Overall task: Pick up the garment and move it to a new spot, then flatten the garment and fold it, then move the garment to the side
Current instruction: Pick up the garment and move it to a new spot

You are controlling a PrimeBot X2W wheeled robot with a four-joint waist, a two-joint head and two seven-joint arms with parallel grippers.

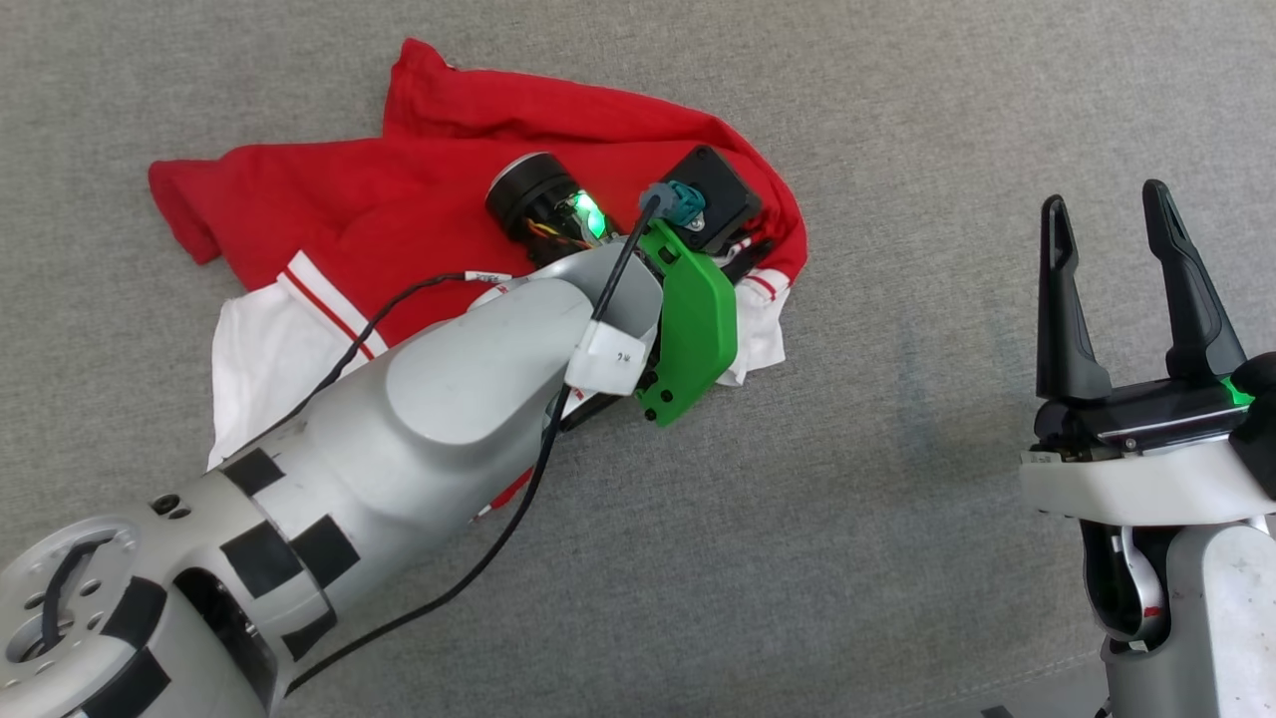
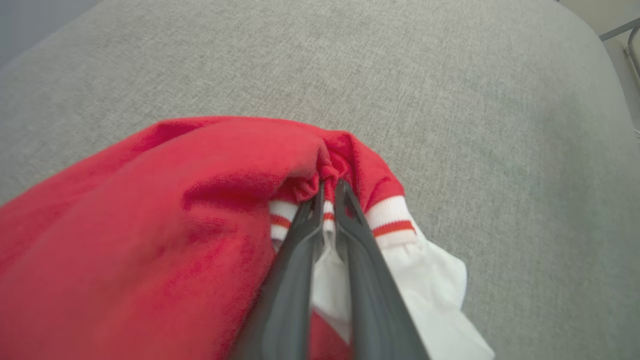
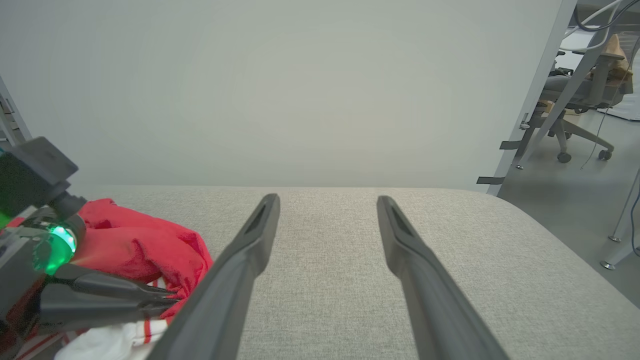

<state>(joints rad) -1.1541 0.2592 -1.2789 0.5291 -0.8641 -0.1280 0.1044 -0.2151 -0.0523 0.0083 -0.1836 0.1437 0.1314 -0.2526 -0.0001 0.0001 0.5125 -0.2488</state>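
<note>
The left forearm hides the garment's middle and lower part.

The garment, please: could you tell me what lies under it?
The garment lies crumpled directly on the grey cushioned surface, which shows all around it. The left gripper pinches its cloth beside the striped trim. Anything beneath the heap itself is covered and cannot be seen.

Looks like an office: a desk chair (on castors) beyond a plain grey partition.
</note>
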